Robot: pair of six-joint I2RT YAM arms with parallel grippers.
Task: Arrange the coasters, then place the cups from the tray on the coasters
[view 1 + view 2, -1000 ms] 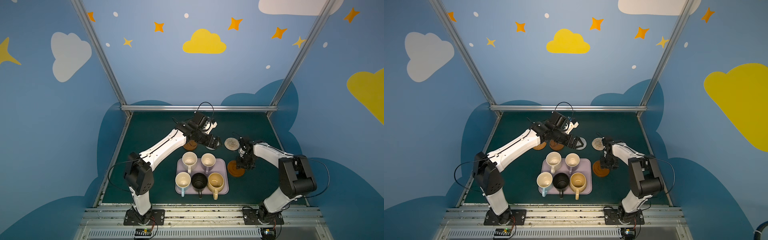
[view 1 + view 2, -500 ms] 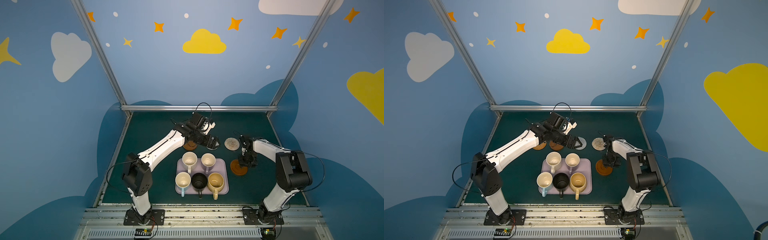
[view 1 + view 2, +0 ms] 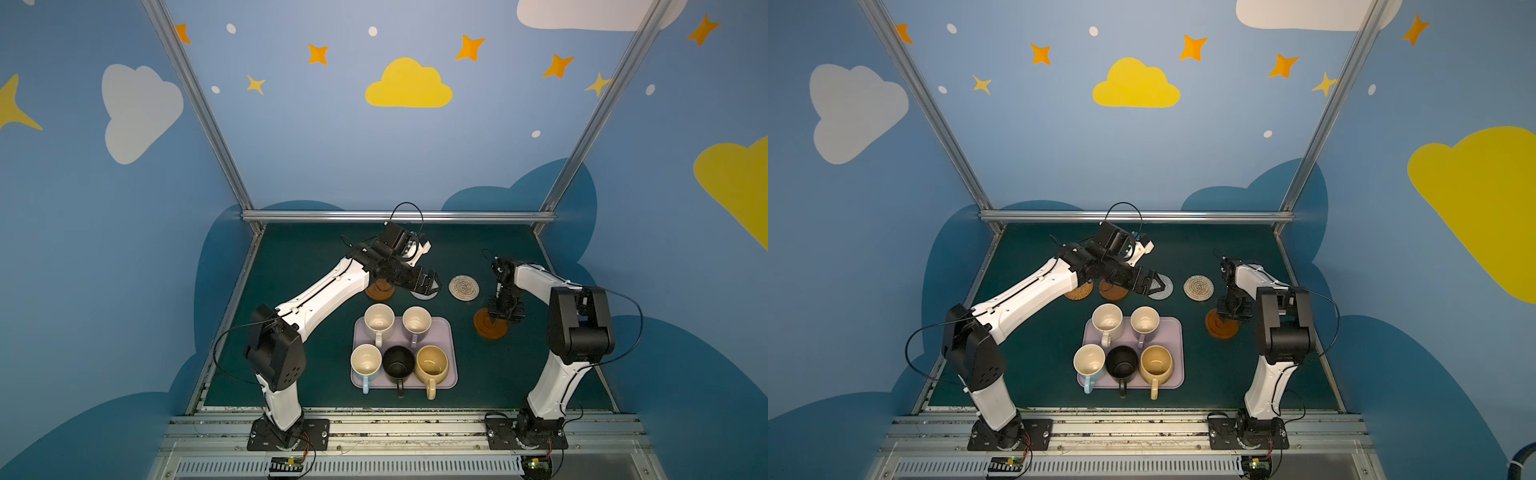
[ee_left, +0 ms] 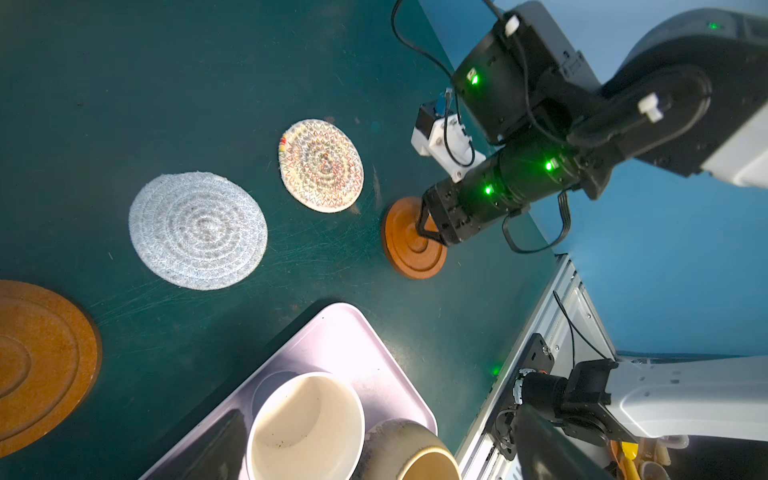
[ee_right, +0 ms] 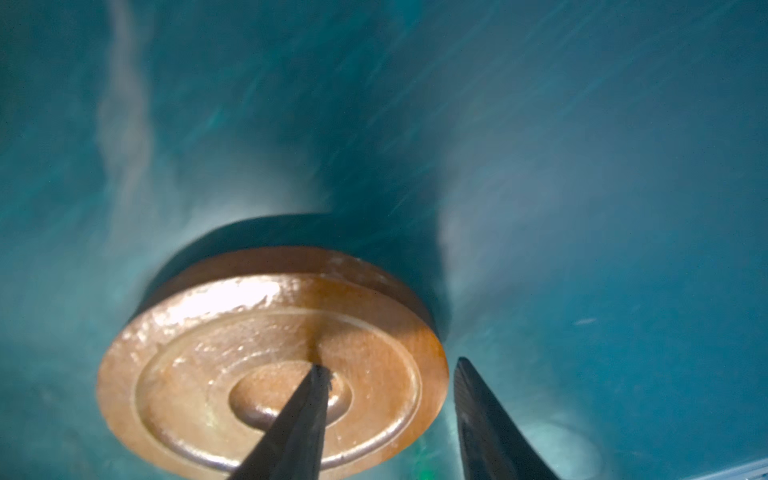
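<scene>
Top view | five coasters (image 3: 1198, 286) | five cups (image 3: 1107, 319) | one tray (image 3: 1176, 337)

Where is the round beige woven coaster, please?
The round beige woven coaster lies right of centre in both top views, between the round grey-white woven coaster and the right gripper.

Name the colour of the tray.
The tray is pale lilac, best seen in a top view.

White-shelled arms (image 3: 324, 291), black joints (image 3: 274, 357), looping black cables (image 4: 530, 251), apparently green indicator lights (image 4: 488, 190).
</scene>
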